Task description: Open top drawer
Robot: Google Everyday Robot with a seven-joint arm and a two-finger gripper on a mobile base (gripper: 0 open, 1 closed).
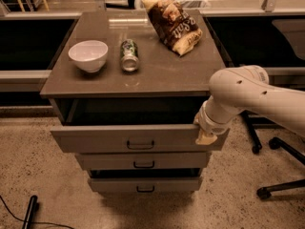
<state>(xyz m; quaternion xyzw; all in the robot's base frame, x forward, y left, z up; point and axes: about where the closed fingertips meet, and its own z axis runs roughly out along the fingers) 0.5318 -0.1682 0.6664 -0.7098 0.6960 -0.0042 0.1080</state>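
Note:
The top drawer (pixel 95 138) stands pulled out a little from the grey-brown cabinet, with a dark gap (pixel 133 111) showing between its front panel and the cabinet top. Its small black handle (pixel 140 144) sits at the centre of the panel, untouched. My gripper (pixel 205 130) is at the right end of that panel, against its upper corner. The white arm (pixel 248 92) comes in from the right. The drawer's inside is in shadow.
On the cabinet top (pixel 157 73) are a white bowl (pixel 88 55), a can lying on its side (pixel 128 54) and a chip bag (pixel 174 25). Two narrower drawers (pixel 143 162) (pixel 143 185) sit below. A chair base (pixel 274 175) stands at the right and a black object (pixel 29 211) lies on the floor at the lower left.

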